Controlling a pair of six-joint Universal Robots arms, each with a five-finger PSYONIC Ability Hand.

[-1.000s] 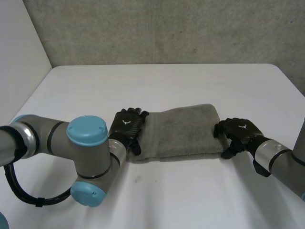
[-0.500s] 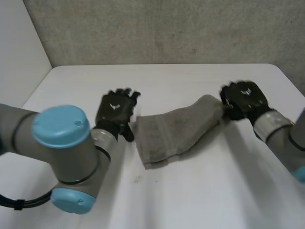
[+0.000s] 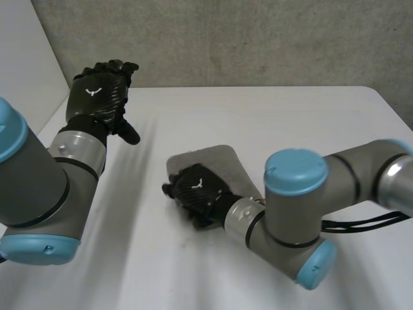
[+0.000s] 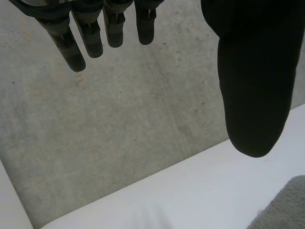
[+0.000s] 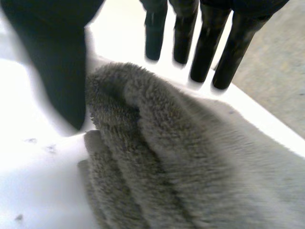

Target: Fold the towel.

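On the white table [image 3: 303, 119] our grey terry towel [image 3: 214, 163] lies doubled over; our right hand [image 3: 197, 192] rests on its near end, fingers straight, gripping nothing; our left hand [image 3: 100, 97] hangs open, raised, well apart; the right is nearer.

So the thick grey terry-cloth towel [image 3: 219, 166] is lying near the middle of the white table [image 3: 271, 116], doubled over on itself into a short chunky bundle. From the head view it looks like a rough rectangle turned at an angle, with the far edge flat on the table and the near end partly covered. Up close in the right wrist view the towel [image 5: 190, 167] has a fat rounded fold on top and another fuzzy layer tucked under it. One fluffy corner [image 4: 286, 205] pokes into the left wrist view.
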